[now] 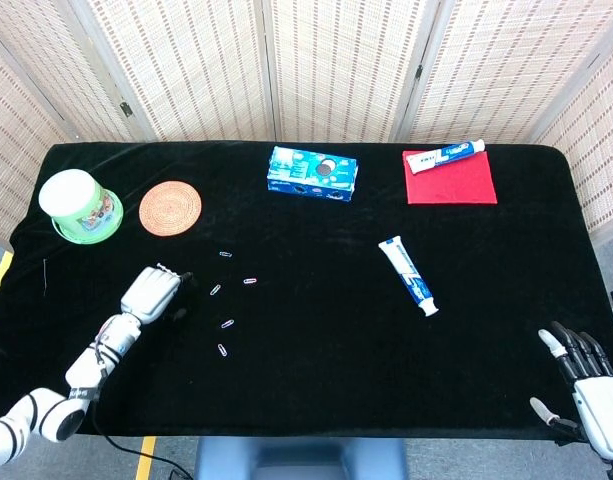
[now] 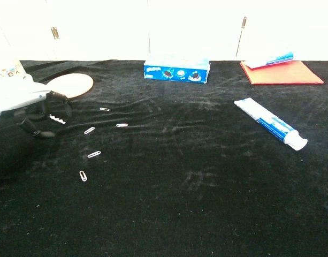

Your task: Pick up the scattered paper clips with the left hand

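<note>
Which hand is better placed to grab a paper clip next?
Left. The left hand is right beside the paper clips on the black cloth, while the right hand sits open at the table's far near-right corner, well away from them.

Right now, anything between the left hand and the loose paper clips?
Nothing visible. The left hand is down on the cloth beside the clips; the nearest paper clip lies just right of its fingertips, only bare black cloth between. The small white wavy strip sits under its fingers.
</note>
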`<state>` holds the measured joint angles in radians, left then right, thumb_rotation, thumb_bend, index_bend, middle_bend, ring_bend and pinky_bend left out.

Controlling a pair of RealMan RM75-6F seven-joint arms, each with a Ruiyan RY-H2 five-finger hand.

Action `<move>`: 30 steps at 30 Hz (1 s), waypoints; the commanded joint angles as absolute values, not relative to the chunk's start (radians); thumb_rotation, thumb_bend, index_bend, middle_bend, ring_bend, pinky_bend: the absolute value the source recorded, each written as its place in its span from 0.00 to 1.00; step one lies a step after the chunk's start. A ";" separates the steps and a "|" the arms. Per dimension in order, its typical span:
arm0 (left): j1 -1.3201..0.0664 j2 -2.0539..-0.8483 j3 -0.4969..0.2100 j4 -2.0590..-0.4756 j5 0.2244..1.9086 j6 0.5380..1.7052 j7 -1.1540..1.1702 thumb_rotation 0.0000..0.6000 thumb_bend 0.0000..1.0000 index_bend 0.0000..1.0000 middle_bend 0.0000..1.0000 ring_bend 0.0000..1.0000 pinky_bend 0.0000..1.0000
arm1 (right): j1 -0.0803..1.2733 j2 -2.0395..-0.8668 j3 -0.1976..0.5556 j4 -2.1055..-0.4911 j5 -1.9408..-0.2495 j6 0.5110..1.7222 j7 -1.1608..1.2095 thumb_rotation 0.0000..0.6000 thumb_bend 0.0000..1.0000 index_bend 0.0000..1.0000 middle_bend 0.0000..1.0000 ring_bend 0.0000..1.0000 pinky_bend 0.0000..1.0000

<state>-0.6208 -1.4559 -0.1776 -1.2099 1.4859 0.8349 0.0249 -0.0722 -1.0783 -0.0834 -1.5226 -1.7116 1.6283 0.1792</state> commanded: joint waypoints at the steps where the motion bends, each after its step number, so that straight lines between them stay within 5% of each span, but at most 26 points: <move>1: -0.690 -1.529 -0.175 -1.060 1.479 0.789 -0.061 1.00 0.37 0.39 1.00 1.00 1.00 | -0.064 -1.075 -0.077 -1.527 -1.693 1.607 0.185 1.00 0.24 0.00 0.00 0.00 0.00; 15: -0.763 -1.631 -0.069 -0.723 1.541 0.739 -0.347 1.00 0.40 0.42 1.00 1.00 1.00 | -0.051 -1.072 -0.056 -1.547 -1.633 1.562 0.179 1.00 0.24 0.00 0.00 0.00 0.00; 30: -0.768 -1.664 -0.005 -0.617 1.573 0.799 -0.470 1.00 0.41 0.49 1.00 1.00 1.00 | -0.050 -1.076 -0.056 -1.558 -1.635 1.558 0.152 1.00 0.24 0.00 0.00 0.00 0.00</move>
